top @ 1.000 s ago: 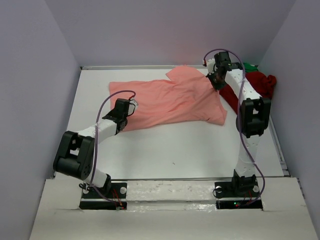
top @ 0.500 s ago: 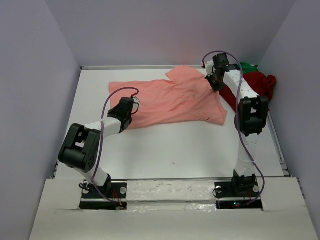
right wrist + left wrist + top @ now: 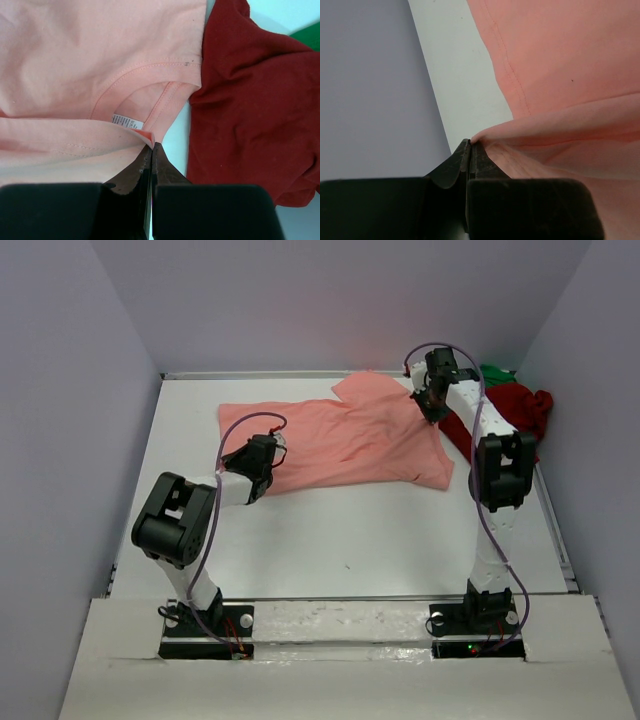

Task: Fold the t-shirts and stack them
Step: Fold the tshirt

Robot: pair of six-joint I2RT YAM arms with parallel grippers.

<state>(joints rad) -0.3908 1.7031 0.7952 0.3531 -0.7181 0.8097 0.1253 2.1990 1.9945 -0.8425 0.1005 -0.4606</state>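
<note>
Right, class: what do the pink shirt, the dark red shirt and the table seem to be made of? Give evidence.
The pink shirt: soft matt knit cloth, perhaps cotton; stitched hems, sewn label, folds. The dark red shirt: similar matt cloth, softly crumpled. The table: smooth white board, perhaps painted or laminated.

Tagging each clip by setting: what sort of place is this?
Probably a lab robot test cell, not a home: a white table boxed in by plain lavender panels, a left arm and right arm bolted at its near edge, and a salmon-pink t-shirt and dark red t-shirt lying on it.
</note>
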